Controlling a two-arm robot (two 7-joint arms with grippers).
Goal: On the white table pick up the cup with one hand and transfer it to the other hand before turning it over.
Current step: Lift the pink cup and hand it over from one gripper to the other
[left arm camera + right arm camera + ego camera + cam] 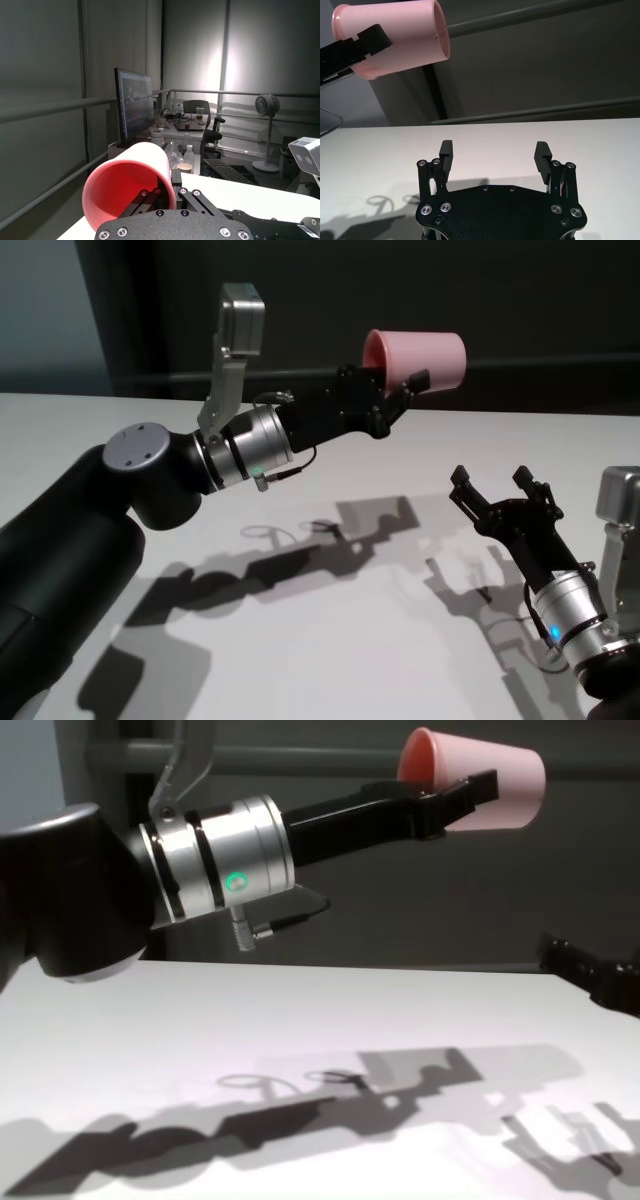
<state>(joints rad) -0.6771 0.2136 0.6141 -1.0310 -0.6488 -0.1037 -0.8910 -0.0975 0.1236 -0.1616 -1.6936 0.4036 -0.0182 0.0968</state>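
Note:
A pink cup (418,357) is held on its side, high above the white table (330,640), with its open mouth toward my left arm. My left gripper (405,388) is shut on the cup's rim. The cup also shows in the chest view (480,780), the left wrist view (127,182) and the right wrist view (400,37). My right gripper (495,485) is open and empty, low over the table's right side, below and to the right of the cup. Its fingertips (446,148) stand wide apart.
The table's far edge (520,416) meets a dark wall. Arm shadows lie across the tabletop (330,1105). Beyond the table, the left wrist view shows a desk with a monitor (134,107), an office chair (202,125) and a fan (266,107).

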